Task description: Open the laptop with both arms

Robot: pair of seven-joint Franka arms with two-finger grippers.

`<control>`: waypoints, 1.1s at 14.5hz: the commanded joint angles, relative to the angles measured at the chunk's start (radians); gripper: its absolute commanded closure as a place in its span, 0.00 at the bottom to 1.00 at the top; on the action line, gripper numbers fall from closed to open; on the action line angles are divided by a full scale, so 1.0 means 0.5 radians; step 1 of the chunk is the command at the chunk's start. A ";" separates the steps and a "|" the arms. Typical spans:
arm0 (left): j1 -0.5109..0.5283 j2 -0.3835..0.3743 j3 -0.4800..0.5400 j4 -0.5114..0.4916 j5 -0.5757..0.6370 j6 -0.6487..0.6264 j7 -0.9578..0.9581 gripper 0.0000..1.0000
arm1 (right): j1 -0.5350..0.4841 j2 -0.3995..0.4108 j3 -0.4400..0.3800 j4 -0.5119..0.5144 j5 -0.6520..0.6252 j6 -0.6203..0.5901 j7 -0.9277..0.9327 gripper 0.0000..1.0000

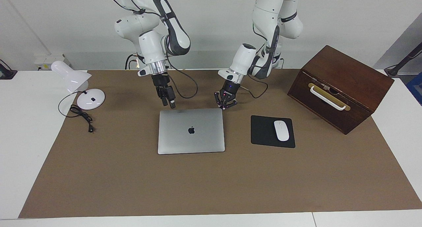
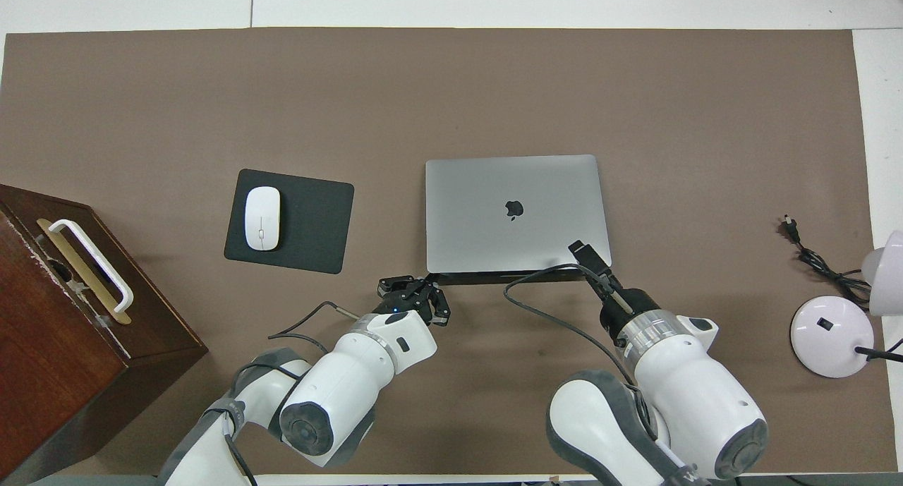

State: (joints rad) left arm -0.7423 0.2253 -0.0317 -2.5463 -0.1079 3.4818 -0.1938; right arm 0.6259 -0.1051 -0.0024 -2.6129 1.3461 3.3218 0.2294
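Note:
The laptop (image 1: pixel 191 130) (image 2: pixel 515 211) lies shut and flat on the brown mat (image 1: pixel 211 181), its dark logo facing up. My left gripper (image 1: pixel 225 106) (image 2: pixel 426 290) is shut, fingertips together, low at the laptop's corner nearest the robots toward the left arm's end; I cannot tell whether it touches. My right gripper (image 1: pixel 168 102) (image 2: pixel 584 252) hangs open just over the laptop's edge nearest the robots, at the corner toward the right arm's end, and holds nothing.
A black mouse pad (image 1: pixel 263 131) with a white mouse (image 1: pixel 281 130) lies beside the laptop toward the left arm's end. A brown wooden box (image 1: pixel 343 85) with a white handle stands past it. A white desk lamp (image 1: pixel 77 82) and its cord (image 1: pixel 80 116) are at the right arm's end.

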 commanded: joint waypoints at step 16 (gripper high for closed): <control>0.021 0.114 0.027 0.116 0.035 0.044 0.023 1.00 | -0.006 0.253 -0.004 0.326 0.321 -0.121 -0.069 0.00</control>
State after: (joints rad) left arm -0.7393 0.2582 -0.0219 -2.5062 -0.1030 3.4852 -0.1918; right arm 0.6264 -0.0073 -0.0022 -2.4855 1.4724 3.2764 0.2294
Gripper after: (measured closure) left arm 0.991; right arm 0.000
